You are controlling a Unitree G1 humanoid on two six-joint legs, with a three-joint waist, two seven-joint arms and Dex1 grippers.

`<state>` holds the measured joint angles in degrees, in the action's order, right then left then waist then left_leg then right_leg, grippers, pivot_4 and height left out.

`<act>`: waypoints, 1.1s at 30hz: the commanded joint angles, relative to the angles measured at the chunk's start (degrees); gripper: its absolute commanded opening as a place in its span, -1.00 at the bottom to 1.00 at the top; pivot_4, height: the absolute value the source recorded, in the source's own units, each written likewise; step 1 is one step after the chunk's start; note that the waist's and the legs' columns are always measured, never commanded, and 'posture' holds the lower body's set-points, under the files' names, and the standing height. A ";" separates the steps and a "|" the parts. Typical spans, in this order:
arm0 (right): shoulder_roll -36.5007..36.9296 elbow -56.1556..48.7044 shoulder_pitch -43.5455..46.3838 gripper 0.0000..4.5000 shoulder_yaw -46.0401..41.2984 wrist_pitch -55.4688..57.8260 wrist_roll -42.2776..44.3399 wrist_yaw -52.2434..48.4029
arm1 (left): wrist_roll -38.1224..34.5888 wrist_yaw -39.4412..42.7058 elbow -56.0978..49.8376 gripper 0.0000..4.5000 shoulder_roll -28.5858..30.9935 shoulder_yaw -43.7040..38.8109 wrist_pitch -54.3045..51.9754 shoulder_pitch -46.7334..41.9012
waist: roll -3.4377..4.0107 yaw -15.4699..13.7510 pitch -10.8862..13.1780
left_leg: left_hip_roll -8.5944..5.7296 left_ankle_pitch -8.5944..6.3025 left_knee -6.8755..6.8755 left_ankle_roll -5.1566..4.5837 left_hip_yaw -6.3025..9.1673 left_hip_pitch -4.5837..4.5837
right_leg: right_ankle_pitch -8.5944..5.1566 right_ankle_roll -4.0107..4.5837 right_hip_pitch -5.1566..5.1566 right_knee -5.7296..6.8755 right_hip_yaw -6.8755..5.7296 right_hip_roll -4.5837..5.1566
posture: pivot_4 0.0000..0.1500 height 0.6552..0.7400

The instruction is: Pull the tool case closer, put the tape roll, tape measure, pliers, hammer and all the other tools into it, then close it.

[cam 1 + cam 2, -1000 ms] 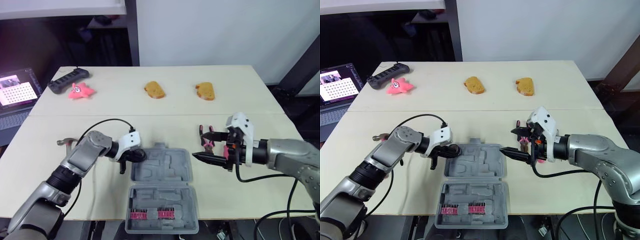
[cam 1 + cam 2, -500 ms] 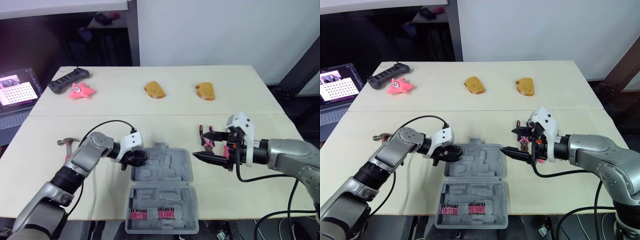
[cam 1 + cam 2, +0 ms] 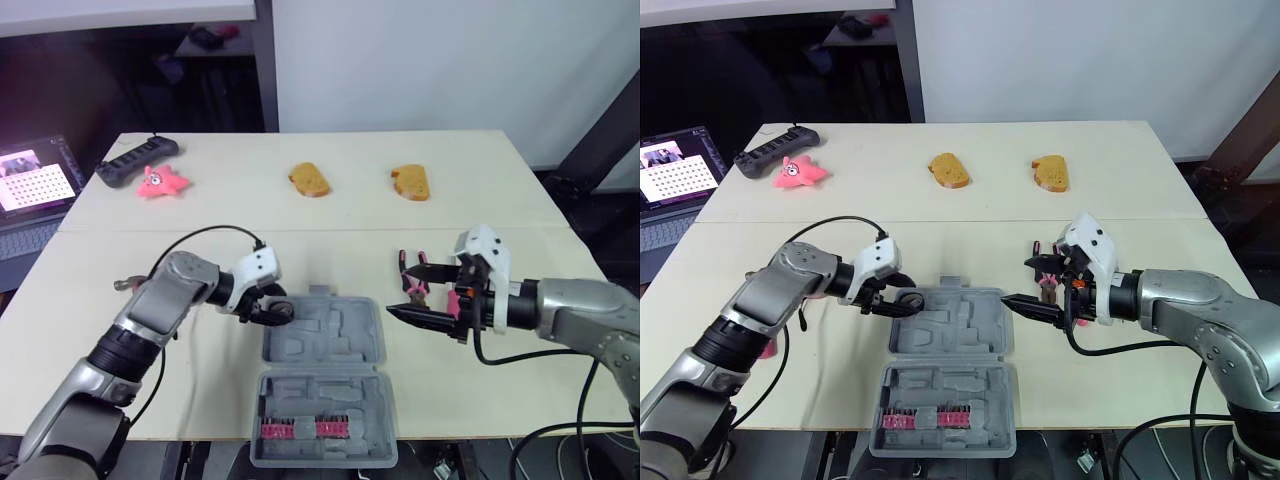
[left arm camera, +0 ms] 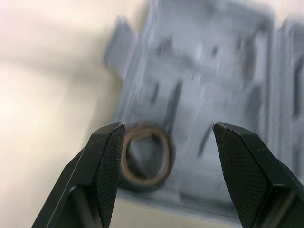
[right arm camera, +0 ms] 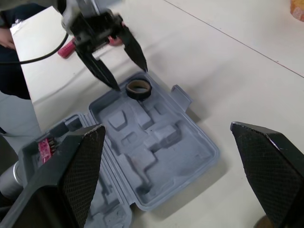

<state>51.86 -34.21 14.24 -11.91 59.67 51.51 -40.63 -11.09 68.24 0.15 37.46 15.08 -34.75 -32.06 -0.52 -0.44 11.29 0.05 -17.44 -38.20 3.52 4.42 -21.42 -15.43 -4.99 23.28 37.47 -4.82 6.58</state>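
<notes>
The grey tool case (image 3: 330,350) lies open at the table's near edge, with pink bits (image 3: 300,430) in its near half. A dark tape roll (image 3: 278,312) rests in the far left corner of its tray (image 5: 138,88). My left gripper (image 3: 262,307) hovers open just above and to the left of the roll, a finger on either side (image 4: 146,156). My right gripper (image 3: 412,294) stands open, right of the case, over the red-handled pliers (image 3: 404,262). The hammer's head (image 3: 127,283) shows on the table left of my left arm.
Two bread-like pieces (image 3: 309,179) (image 3: 410,182) lie on the far half of the table. A pink star toy (image 3: 160,182) and a black bar-shaped device (image 3: 135,158) sit at the far left. A laptop (image 3: 35,180) stands beyond the left edge.
My left gripper opened and let the tape roll go into the case's far left corner, then drew slightly back to the left. The right arm stayed still.
</notes>
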 commanded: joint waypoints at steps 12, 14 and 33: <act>2.84 0.42 2.59 1.00 -0.74 -0.23 1.23 -2.23 | -6.08 -5.84 0.91 -0.37 -5.18 -8.46 5.11 8.56 | 0.00 -0.29 0.00 | 0.00 0.00 -0.02 0.00 0.00 -0.01 | 0.00 0.00 -0.02 0.00 0.00 0.00 | 1.00 1.00; 3.29 0.42 2.45 1.00 -0.92 -0.14 1.39 -2.51 | -5.03 -5.74 2.87 -0.37 -6.37 -7.39 8.46 8.58 | 0.00 -0.29 -0.01 | 0.00 0.00 -0.02 0.00 0.00 -0.01 | 0.00 0.00 -0.02 -0.01 0.00 0.01 | 1.00 1.00; 5.01 0.52 3.09 1.00 -1.68 0.78 2.67 -2.65 | 2.11 -4.92 17.88 -0.37 -10.30 -2.25 28.84 10.94 | -0.01 -0.24 -0.03 | 0.00 0.00 -0.03 0.00 -0.01 0.04 | 0.01 0.01 -0.07 0.00 0.00 0.01 | 1.00 1.00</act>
<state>55.88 -33.40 16.39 -11.89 60.91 53.64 -43.09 -9.21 62.69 18.83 26.93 12.58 -5.70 -22.25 -0.53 -0.67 11.25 0.05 -17.44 -38.23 3.52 4.41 -21.38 -15.41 -4.98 23.21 37.47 -4.82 6.59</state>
